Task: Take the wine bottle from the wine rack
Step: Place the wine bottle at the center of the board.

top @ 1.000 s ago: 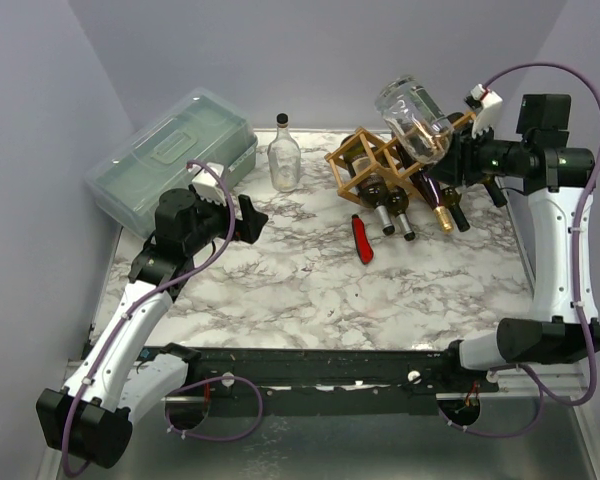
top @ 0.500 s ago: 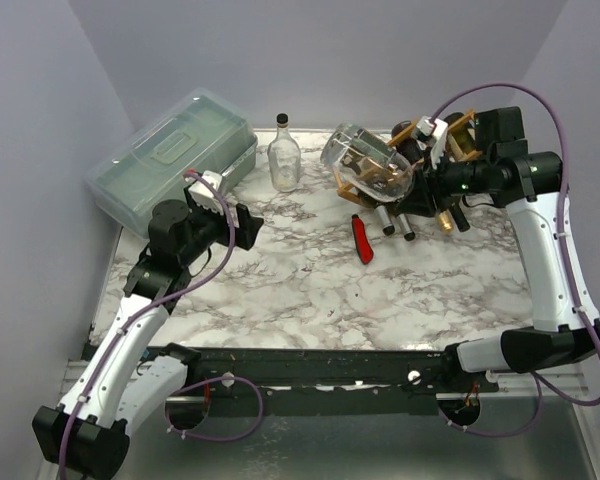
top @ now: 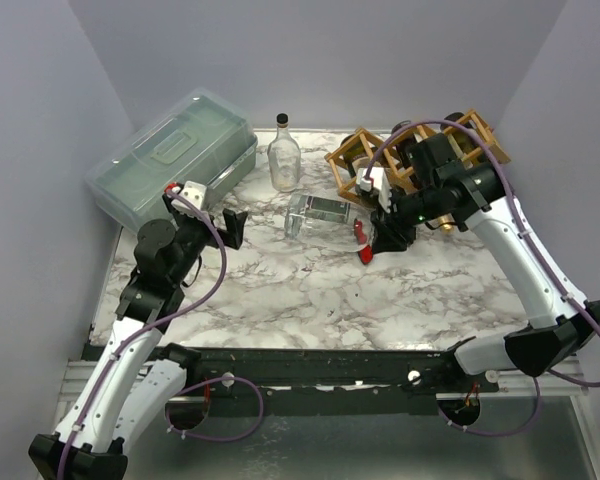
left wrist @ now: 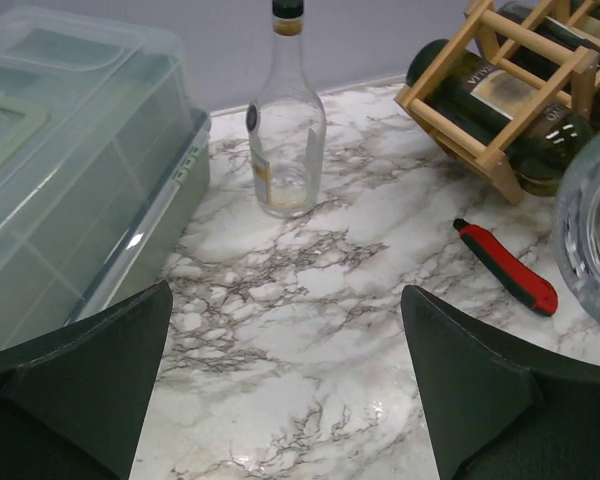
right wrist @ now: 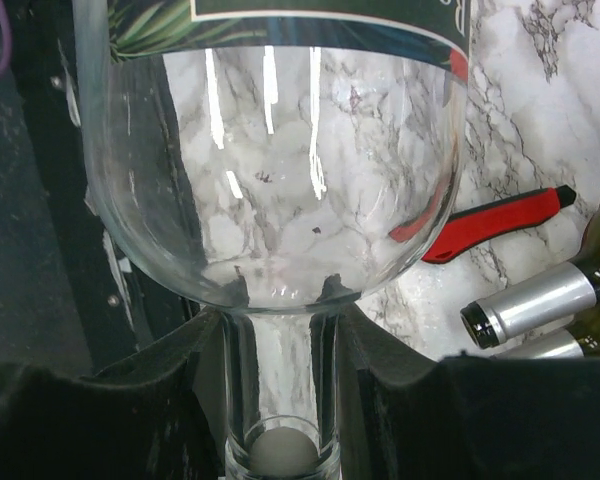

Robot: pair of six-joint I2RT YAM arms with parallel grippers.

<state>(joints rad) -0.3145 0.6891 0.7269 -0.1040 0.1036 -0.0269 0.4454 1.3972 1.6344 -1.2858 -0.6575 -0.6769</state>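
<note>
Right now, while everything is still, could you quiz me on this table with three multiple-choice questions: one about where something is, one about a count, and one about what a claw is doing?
1. Where does the red cutter lie?
A. on the marble table near the wine rack
B. on the floor
C. hanging on the wall

2. How many bottles stand upright?
A. none
B. one
C. three

3. What is the right gripper doing?
A. open and empty
B. shut on the red cutter
C. shut on the clear wine bottle by its neck

Answers:
1 A, the cutter lies flat on the marble just in front of the rack.
2 B, only the small clear bottle stands; the others lie on their sides.
3 C, its fingers press on both sides of the glass neck.
</note>
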